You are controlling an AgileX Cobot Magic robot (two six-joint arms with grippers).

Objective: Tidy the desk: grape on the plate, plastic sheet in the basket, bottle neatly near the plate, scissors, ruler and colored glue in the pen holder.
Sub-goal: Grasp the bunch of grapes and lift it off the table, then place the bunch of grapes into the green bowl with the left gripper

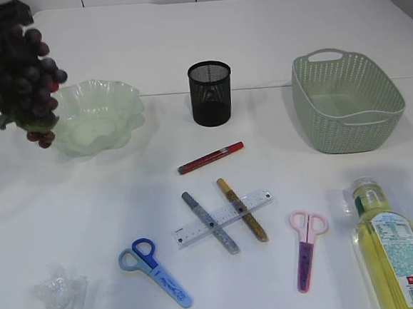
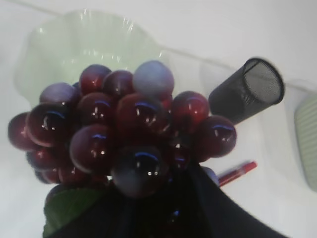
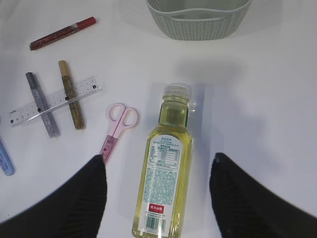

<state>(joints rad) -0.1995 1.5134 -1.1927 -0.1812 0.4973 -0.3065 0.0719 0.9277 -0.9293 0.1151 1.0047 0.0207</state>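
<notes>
My left gripper [image 2: 148, 210] is shut on the stem end of a dark red grape bunch [image 1: 35, 82], which hangs in the air just left of the pale green plate [image 1: 127, 100]. In the left wrist view the grapes [image 2: 124, 129] hide most of the fingers. My right gripper [image 3: 158, 193] hovers open over the lying yellow bottle [image 3: 166, 158], one finger on each side, apart from it. The crumpled plastic sheet [image 1: 59, 298] lies front left. A clear ruler [image 1: 222, 218] lies crossed with silver glue [image 1: 210, 222] and gold glue [image 1: 243, 209]; red glue [image 1: 210, 158] lies behind them.
The black mesh pen holder [image 1: 210, 93] stands mid-back. The green basket [image 1: 347, 125] sits back right. Blue scissors [image 1: 155, 271] lie front left of the ruler. Pink scissors [image 1: 307, 247] lie just left of the bottle [image 1: 393, 247].
</notes>
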